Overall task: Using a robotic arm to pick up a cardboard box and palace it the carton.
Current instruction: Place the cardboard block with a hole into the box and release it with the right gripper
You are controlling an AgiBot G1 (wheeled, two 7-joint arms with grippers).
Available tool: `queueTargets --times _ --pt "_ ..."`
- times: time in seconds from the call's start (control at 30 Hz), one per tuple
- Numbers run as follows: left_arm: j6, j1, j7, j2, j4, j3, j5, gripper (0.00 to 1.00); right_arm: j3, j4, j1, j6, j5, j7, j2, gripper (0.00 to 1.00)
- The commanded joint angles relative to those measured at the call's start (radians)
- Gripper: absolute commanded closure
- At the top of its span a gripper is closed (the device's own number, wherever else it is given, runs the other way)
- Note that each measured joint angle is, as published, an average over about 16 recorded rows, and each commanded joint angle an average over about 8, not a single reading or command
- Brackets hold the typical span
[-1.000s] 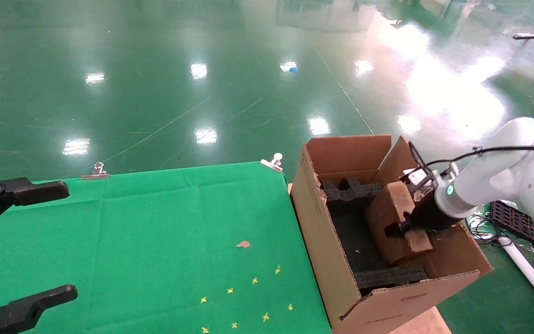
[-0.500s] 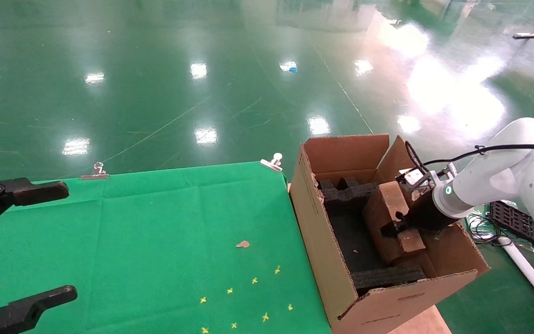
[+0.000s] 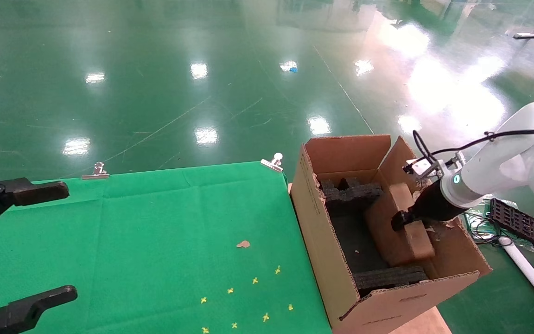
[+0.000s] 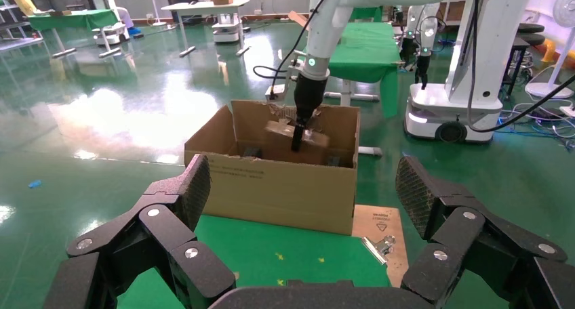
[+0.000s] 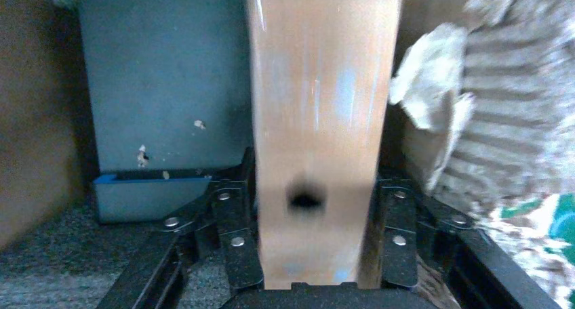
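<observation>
Green glossy floor (image 3: pixel 179 69) all around, light glare on it. Bench (image 3: pixel 155 241) draped in green cloth, clipped along far edge by two metal clips (image 3: pixel 95 171), small brown scrap (image 3: pixel 243 244) and yellow cross marks (image 3: pixel 254 280) on cloth. Carton (image 3: pixel 322 250) standing off the bench's right end, touching its edge, flaps up and torn, black foam (image 3: pixel 350 195) lining inside at far and near ends. Robotic arm (image 3: pixel 503 171), white with green ring light, reaching from the right down into carton; cable looped over the wrist. Black crate (image 3: pixel 522 222) and cables on floor behind the arm.

Cardboard box (image 3: pixel 401 227) inside carton, toward its right side, tilted, lower end down among the foam; can't tell if resting on carton bottom. Right pincer (image 3: pixel 403 219) at box's upper part. Right wrist view: right pincer fingers (image 5: pixel 234 221) opening on both sides of cardboard box (image 5: pixel 315 133), round dark hole in the facing side, carton wall and torn corrugated flap (image 5: pixel 502 106) just beside.

Left pincer (image 3: pixel 21 246) parked over bench's left end, well apart from carton, spread wide, nothing between fingers. Left wrist view: left pincer (image 4: pixel 305 207) fingers apart, carton (image 4: pixel 278 180) beyond them with white arm (image 4: pixel 319 51) dropping into it.
</observation>
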Motion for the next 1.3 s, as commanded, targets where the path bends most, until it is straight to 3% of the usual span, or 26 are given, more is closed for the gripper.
queueTargets --times 0.03,0.47,0.73,1.07,1.3 --pt "0.000 0.000 0.000 0.000 0.000 0.000 0.000 0.00 -0.002 -0.002 0.009 -0.007 -0.003 0.001 0.000 0.00" --pt "0.000 0.000 0.000 0.000 0.000 0.001 -0.001 0.00 0.018 0.025 0.136 -0.042 0.025 -0.066 0.034 0.00" --pt "-0.001 0.000 0.001 -0.001 0.000 0.001 -0.001 0.00 0.055 0.034 0.046 -0.031 0.081 -0.102 0.044 0.00" --pt "-0.001 0.000 0.001 -0.001 0.000 0.002 -0.001 0.00 0.098 0.042 -0.069 0.059 0.144 -0.169 0.036 0.00" --pt "-0.001 0.000 0.001 -0.001 0.000 0.002 -0.001 0.00 0.135 0.066 -0.032 0.061 0.193 -0.265 0.064 0.00"
